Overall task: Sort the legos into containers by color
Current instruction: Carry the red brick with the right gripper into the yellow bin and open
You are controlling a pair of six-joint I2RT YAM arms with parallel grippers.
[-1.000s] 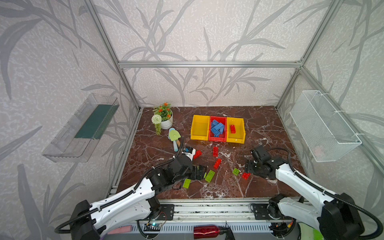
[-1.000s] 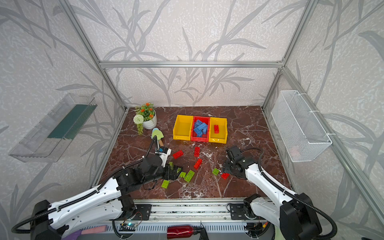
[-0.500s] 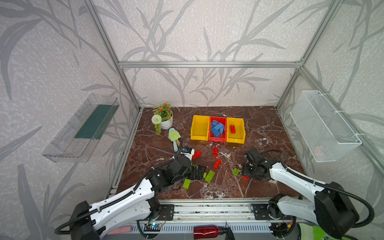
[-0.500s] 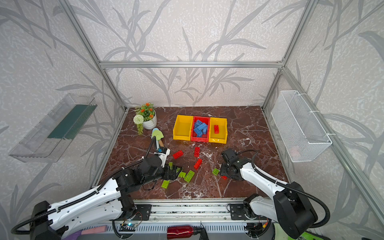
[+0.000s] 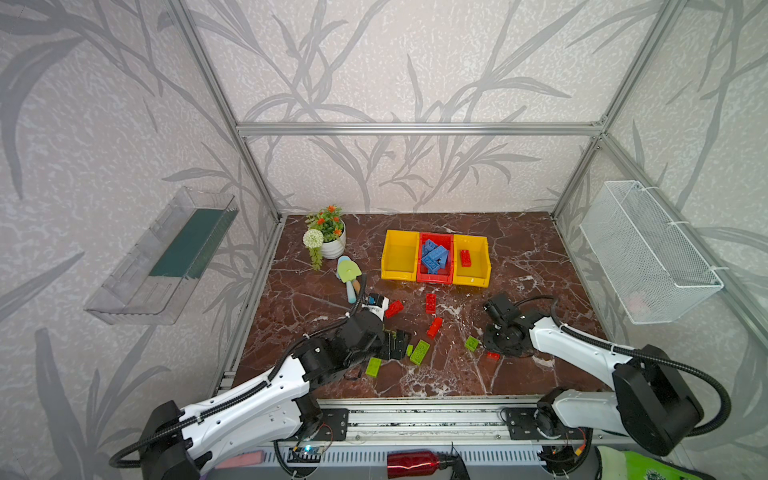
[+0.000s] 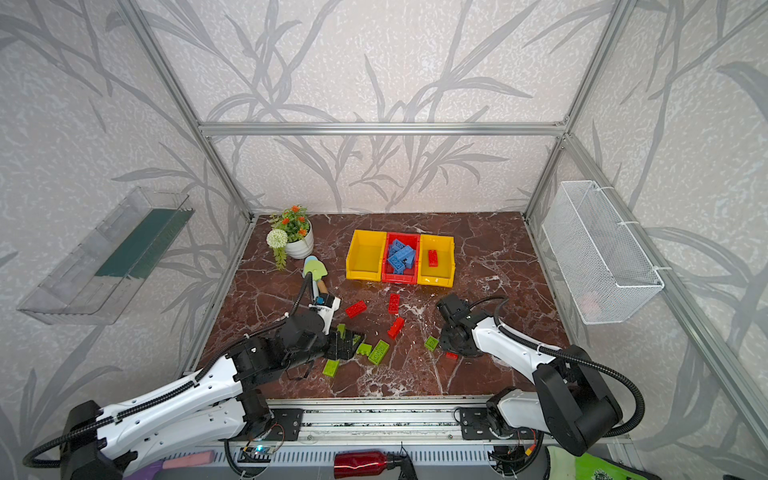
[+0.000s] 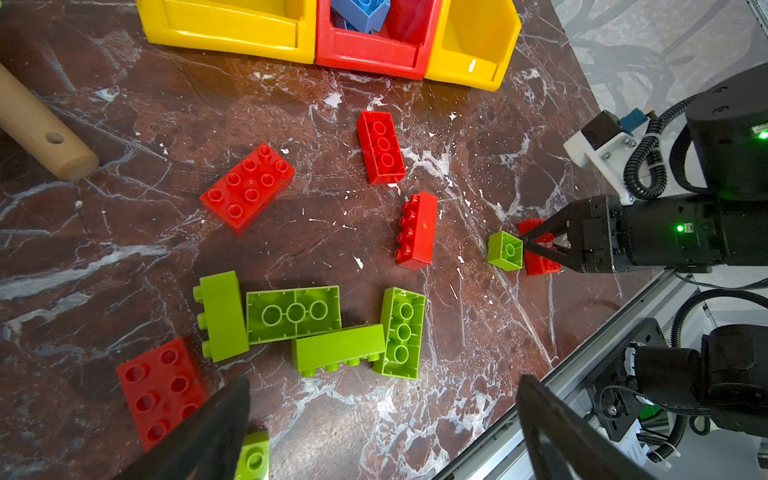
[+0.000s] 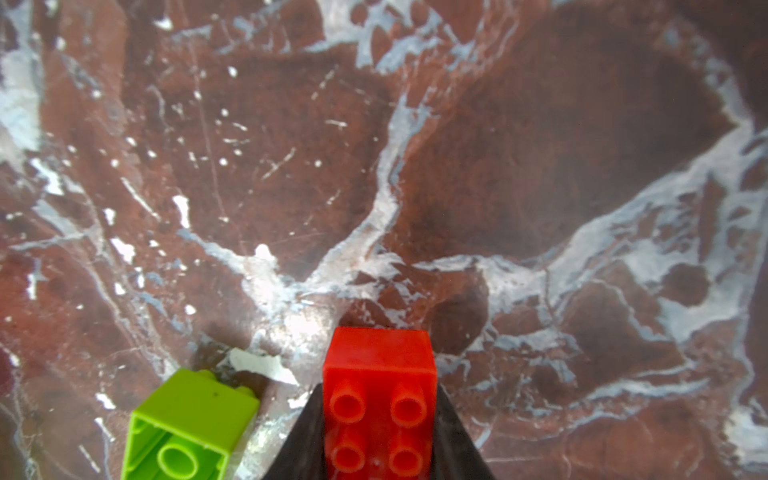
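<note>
1. Bricks in lime green [image 7: 293, 313] lie bunched on the marble surface [image 7: 124, 124] ahead of the left gripper [image 7: 382, 432]. Its fingers stand wide apart with nothing between them. Three loose red bricks [image 7: 247, 185] lie between that bunch and the containers [image 7: 365, 58].
2. The right gripper [image 8: 379, 399] is closed on a small red brick [image 8: 378, 365], low near the front of the surface. A small green brick [image 8: 195, 411] lies just beside it, hollow side showing.
3. In the containers, blue bricks [image 5: 434, 257] fill the red middle bin [image 5: 434, 278], and one sorted red brick [image 5: 465, 257] lies in the yellow bin [image 5: 471, 281] on its right.
4. A toy trowel [image 5: 348, 272] and a potted plant [image 5: 328, 232] stand left of the bins. A wire basket [image 5: 648, 249] and a clear tray [image 5: 162, 257] hang on the side walls.
5. Print on a green bag [image 5: 648, 469] at the front is too small to read.
6. Only the right wrist view shows fingers against both sides of the small red brick. In both top views the gripper body covers most of it. The left wrist view shows another red brick [image 7: 160, 390] by a left finger, which neither top view shows.
</note>
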